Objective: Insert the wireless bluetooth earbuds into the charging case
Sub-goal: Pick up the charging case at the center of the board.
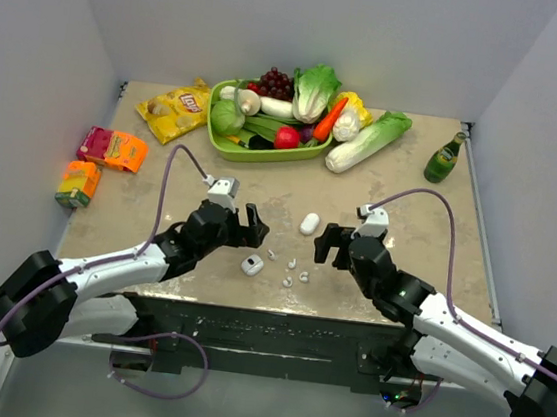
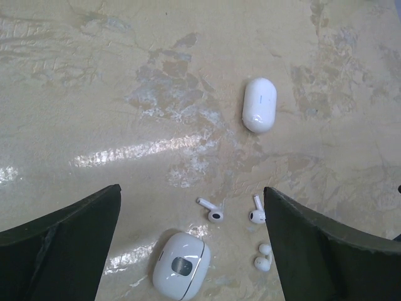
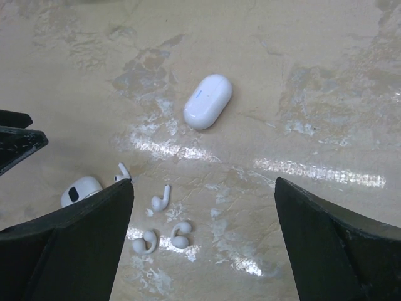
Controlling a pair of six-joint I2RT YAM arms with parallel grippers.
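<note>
the counter carries the whole job in its near middle, between the two arms. the left fingers and the right fingers hang above it, both spread wide and holding nothing. a closed charging case lies between them, a little toward 12 o'clock, with its long axis running about 1 to 7 in the top view. a second case, with a dark patch on its upper face, sits at 6 o'clock of the left fingers; i cannot tell whether it is open. the earbuds lie loose on the counter, touching neither case: a stemmed pair and, nearer the arm bases, a rounder hooked pair. the cluster falls toward 4 o'clock from the left fingers and toward 8 o'clock from the right fingers. the right arm looks slightly nearer most buds, and the left is nearer the second case. in the left wrist view the stems point between 10 and 12 o'clock, so a pinch probably has to close across that line.
</note>
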